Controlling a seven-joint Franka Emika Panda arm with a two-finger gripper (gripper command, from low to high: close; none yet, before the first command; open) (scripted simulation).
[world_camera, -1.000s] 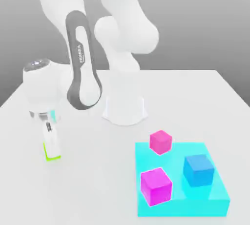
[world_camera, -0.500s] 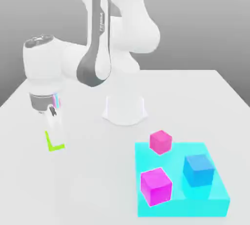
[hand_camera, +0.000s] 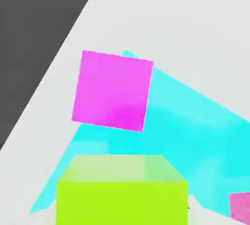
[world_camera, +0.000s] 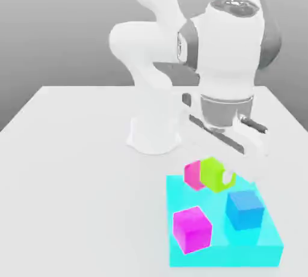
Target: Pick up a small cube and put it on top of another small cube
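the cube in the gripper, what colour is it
Lime green: the small cube is plain, no pattern. It shows best in the hand view.

lime-green cube (world_camera: pixel 213 174) aloft, beside small magenta cube (world_camera: pixel 193 175)

A white robot arm reaches forward from its round base, its thick wrist pointing down. Below the wrist, the gripper (world_camera: pixel 231 170) hangs tilted, its two pale fingers (world_camera: pixel 253 149) drawn close together. A small lime-green cube (world_camera: pixel 213 174) sits clamped between the fingertips, carried in the air, just below the hand.
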